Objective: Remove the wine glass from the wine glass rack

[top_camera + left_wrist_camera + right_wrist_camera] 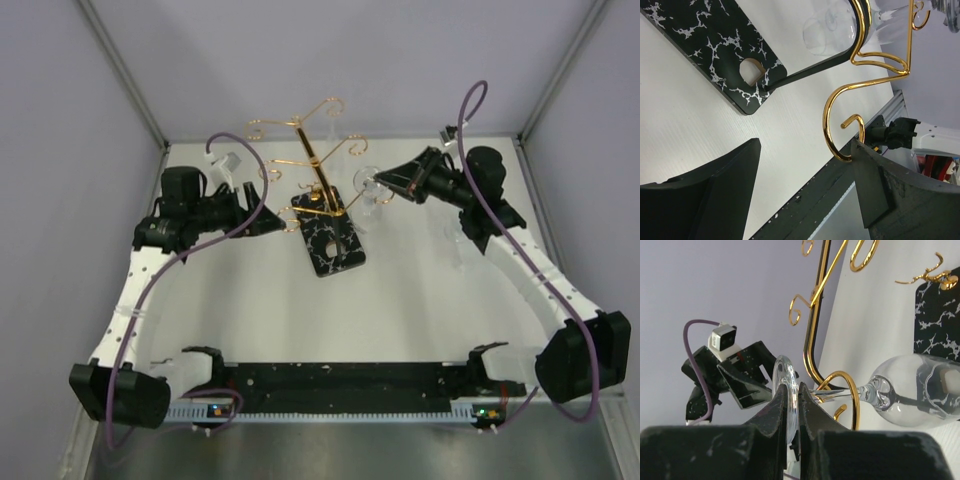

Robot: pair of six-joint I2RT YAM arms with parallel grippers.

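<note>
1. The wine glass rack (pixel 318 170) stands at the middle of the table (pixel 250 320). Its gold wire arms rise from a black base (pixel 331 246) with white marbling.
2. The wine glass (pixel 368 188) lies sideways at the rack's right side, against one of the lower arms. It is clear and faint from above.
3. In the right wrist view the stem (pixel 850 393) crosses a gold curl (pixel 842 377) of the rack. The bowl (pixel 920 395) is on one side of that curl and the foot (pixel 783 372) on the other.
4. The right claw (pixel 792 390) is clenched on the foot, with one finger against each face of the disc. It sits just to the right of the rack.
5. The left claw (pixel 806 145) is released, its fingers spread wide and gripping nothing. It sits close to the rack's left side.
6. A scroll end (pixel 832 130) of a lower rack arm reaches into the gap between the left claw's fingers, right beside one of them. Whether it touches that finger cannot be told.
7. In the left wrist view the rack's base lies flat on the table beyond the spread fingers, and the bowl shows behind the rack's wire.
</note>
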